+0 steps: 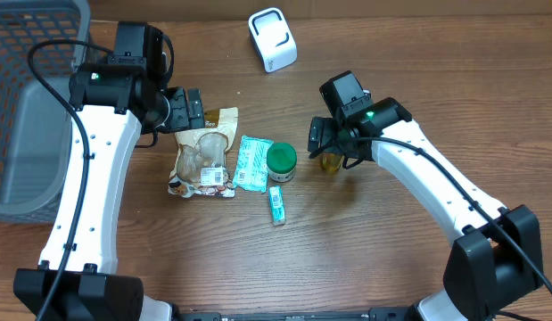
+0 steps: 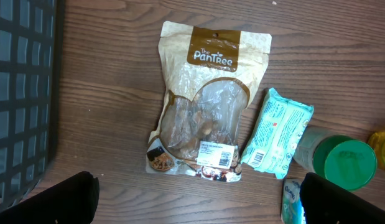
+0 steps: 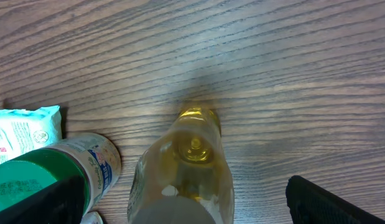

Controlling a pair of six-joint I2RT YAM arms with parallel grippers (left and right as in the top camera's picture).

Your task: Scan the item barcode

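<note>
Fingers on the left (image 2: 61,202) gape wide over one pouch (image 2: 204,99), fingers on the right (image 3: 335,199) likewise over one bottle (image 3: 192,174).

The desk (image 1: 258,267) is brown, with a darker wood grain. The pouch (image 2: 201,109) is beige; it has a brown panel with white letters and a clear window. The packet (image 2: 278,138) is mint green with white print. The jar (image 2: 349,163) is green on top. The bottle (image 3: 192,168) is transparent yellow. The scanner (image 1: 272,39) is white. The basket (image 1: 26,53) is grey with a square grid pattern.
</note>
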